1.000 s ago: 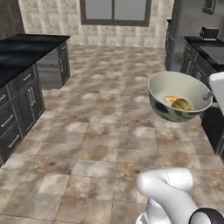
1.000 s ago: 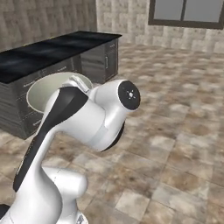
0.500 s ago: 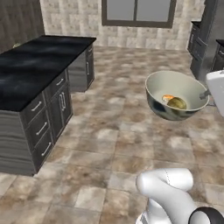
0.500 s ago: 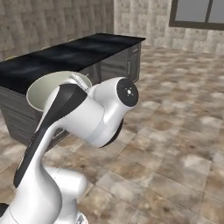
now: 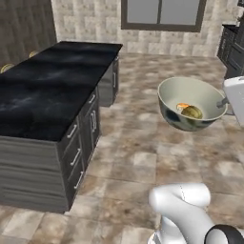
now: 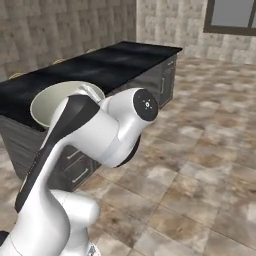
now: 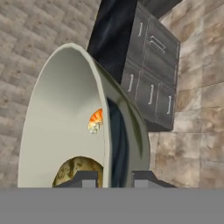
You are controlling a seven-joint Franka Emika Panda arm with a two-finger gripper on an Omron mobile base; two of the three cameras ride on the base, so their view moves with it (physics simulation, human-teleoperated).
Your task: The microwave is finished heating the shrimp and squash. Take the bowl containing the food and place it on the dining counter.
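A kitchen floor of mottled brown stone tile runs back to a tiled wall with a window, and the bowl hangs in the air above that floor, off to one side of the dining counter and apart from it. The bowl is cream-white inside with a darker glossy outside, and it sits roughly level in the left base view. Inside it lie the squash, a yellowish-green lump near the bottom, and the shrimp, a small orange piece just beside it (there is a clear gap between the two).

The gripper is pressed nearly together on the bowl's rim: in the hand view one dark finger tip stands inside the wall and the other outside it, with the thin rim pinched between them. Seen from the right base view, the bowl's pale wall peeks out from behind the arm's upper link.

Beyond the bowl, the dining counter is a long black slab with faint pale veins, set over grey drawer fronts with slim silver handles. Farther from the bowl than the counter, a dark cabinet stands against the far right wall.
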